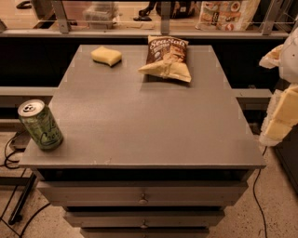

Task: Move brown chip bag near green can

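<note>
The brown chip bag [166, 57] lies at the far middle of the grey table [144, 125], its pale tan bottom edge turned toward me. The green can [40, 124] stands upright at the table's near left corner, silver top showing. The two are far apart, on a diagonal across the tabletop. My gripper [282, 114] shows as pale cream parts at the right edge of the view, beside and off the table's right side, well away from both the bag and the can. It holds nothing that I can see.
A small yellow sponge [106, 56] lies at the far left of the table, left of the bag. Drawers [143, 199] run below the front edge. A railing and shelf with packaged goods [227, 14] stand behind. Cables [9, 153] lie on the floor at left.
</note>
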Controlling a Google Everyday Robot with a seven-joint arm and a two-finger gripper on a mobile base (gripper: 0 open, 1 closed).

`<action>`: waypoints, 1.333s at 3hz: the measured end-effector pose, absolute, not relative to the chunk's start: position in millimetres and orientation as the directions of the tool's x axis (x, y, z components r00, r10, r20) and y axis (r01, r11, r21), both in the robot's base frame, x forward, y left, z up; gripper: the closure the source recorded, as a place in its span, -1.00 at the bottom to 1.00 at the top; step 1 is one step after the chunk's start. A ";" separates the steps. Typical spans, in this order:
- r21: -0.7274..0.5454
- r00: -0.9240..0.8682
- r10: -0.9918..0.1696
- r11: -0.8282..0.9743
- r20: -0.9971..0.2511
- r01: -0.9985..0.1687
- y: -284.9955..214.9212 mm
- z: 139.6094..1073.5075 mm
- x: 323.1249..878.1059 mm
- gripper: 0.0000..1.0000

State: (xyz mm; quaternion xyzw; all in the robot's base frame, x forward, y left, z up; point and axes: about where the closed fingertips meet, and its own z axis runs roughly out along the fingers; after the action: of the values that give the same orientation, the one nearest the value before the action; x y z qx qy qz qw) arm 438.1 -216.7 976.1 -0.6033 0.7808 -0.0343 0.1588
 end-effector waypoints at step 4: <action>-0.307 -0.134 -0.894 0.283 -0.427 -0.909 -183.7 987.0 496.3 -1.00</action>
State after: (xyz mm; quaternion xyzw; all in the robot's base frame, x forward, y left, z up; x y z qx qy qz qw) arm 496.3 -183.7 987.0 -0.5987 0.7529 0.0131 0.2729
